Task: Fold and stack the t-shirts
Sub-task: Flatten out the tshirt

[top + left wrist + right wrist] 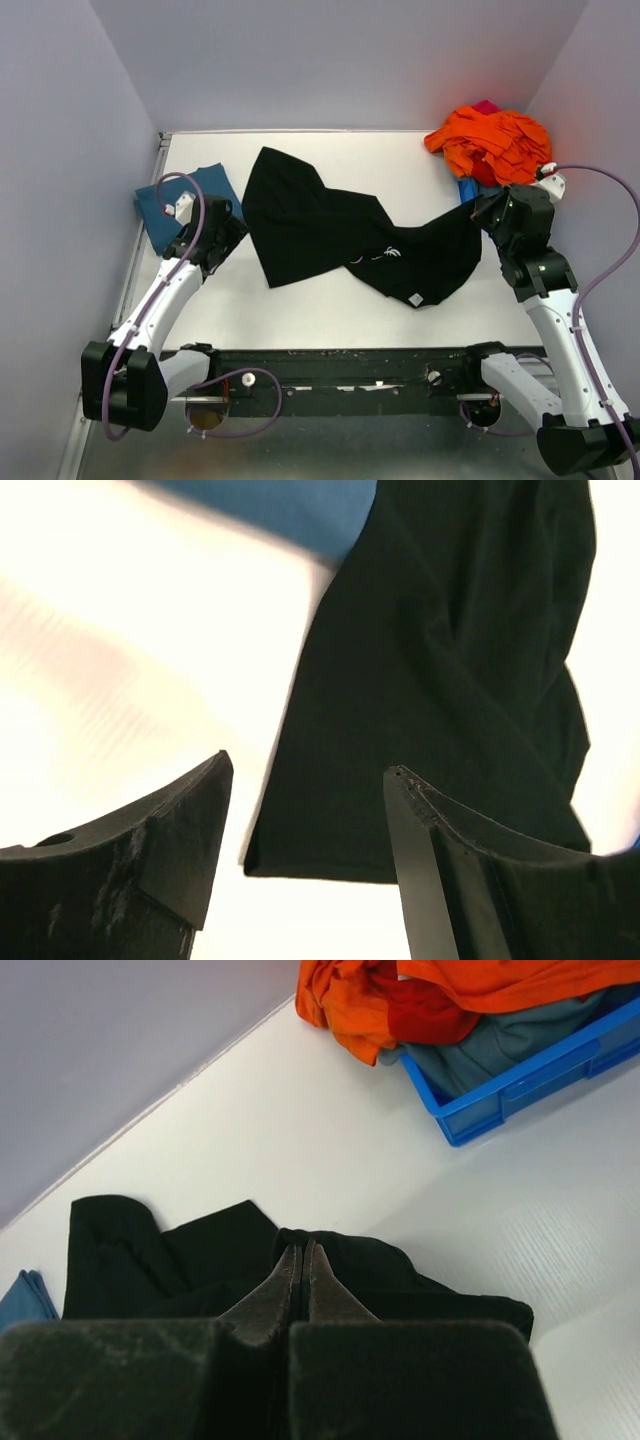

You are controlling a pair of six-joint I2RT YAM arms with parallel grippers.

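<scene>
The black t-shirt (320, 225) lies twisted across the middle of the table, with only small white marks showing and no rose print in view. My right gripper (480, 212) is shut on its right edge; the right wrist view shows the fingertips (303, 1255) pinching black cloth (180, 1260). My left gripper (232, 222) is open and empty at the shirt's left edge. In the left wrist view the shirt (440, 680) lies on the table just beyond the gripper (305, 790), one corner showing between the fingers. The teal-blue t-shirt (165, 200) lies folded at the far left, behind the left gripper.
A blue plastic bin (520, 1080) at the back right holds a heap of orange and red clothes (492, 142), just behind the right gripper. Grey walls close in the table on three sides. The arm bases stand at the near edge.
</scene>
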